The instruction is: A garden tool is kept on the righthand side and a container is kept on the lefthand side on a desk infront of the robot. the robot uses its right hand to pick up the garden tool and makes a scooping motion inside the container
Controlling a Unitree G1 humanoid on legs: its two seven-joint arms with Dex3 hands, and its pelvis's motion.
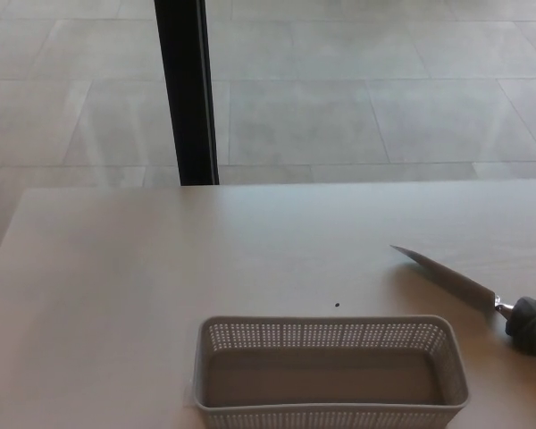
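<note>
Trowel (456, 281) — beside basket's (330, 413) right rim

A pale, matte surface (143, 286) fills the lower half of the head view, its far edge running straight across. One tiny dark speck (337, 304) lies on it near the middle. Beyond the far edge spreads a floor of large grey tiles (339, 98), and a black upright post (186, 89) rises from behind the edge, left of centre.

Container (330, 371) front wall cut by bottom edge; garden tool (469, 288) handle runs off right edge.
</note>
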